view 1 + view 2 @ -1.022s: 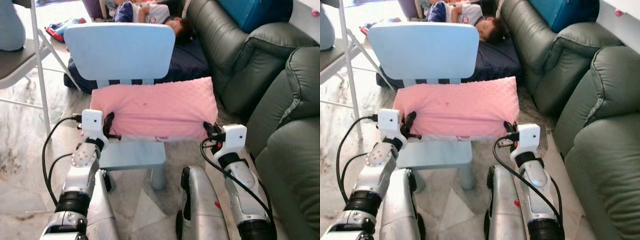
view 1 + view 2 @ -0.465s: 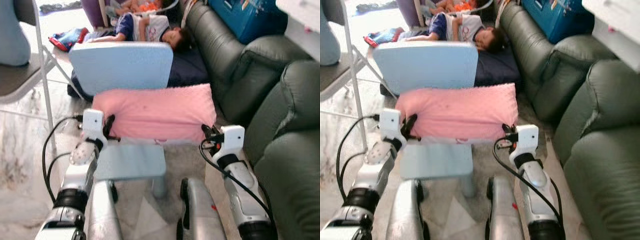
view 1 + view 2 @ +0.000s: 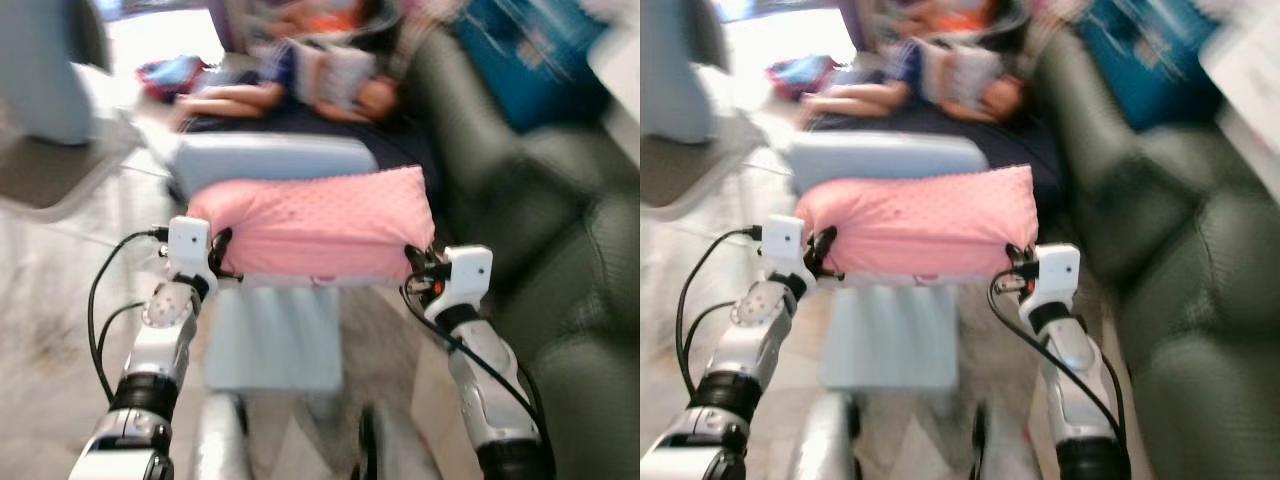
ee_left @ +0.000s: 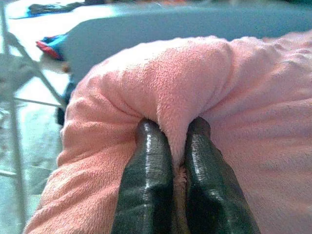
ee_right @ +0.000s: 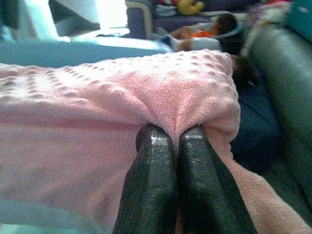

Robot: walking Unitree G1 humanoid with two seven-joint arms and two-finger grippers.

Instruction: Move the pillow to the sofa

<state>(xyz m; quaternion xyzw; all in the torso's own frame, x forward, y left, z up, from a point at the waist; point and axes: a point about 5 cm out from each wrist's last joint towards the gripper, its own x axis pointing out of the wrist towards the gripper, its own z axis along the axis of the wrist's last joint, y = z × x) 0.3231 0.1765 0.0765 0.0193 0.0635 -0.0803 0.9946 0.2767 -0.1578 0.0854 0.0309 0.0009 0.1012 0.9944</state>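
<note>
The left gripper (image 4: 170, 146) pinched a fold of the pink pillow (image 3: 315, 225) at its left end, fingers (image 4: 146, 185) pressed tight on the fabric. The right gripper (image 5: 170, 141) pinched the opposite end the same way. The pillow hung between the two grippers, raised above the seat of the pale blue chair (image 3: 270, 335), its backrest just beyond. Past the right gripper stood the dark green sofa (image 3: 1180, 270). Farther off, beyond the chair, a person (image 3: 940, 80) lay on a dark mat; the head views were blurred.
</note>
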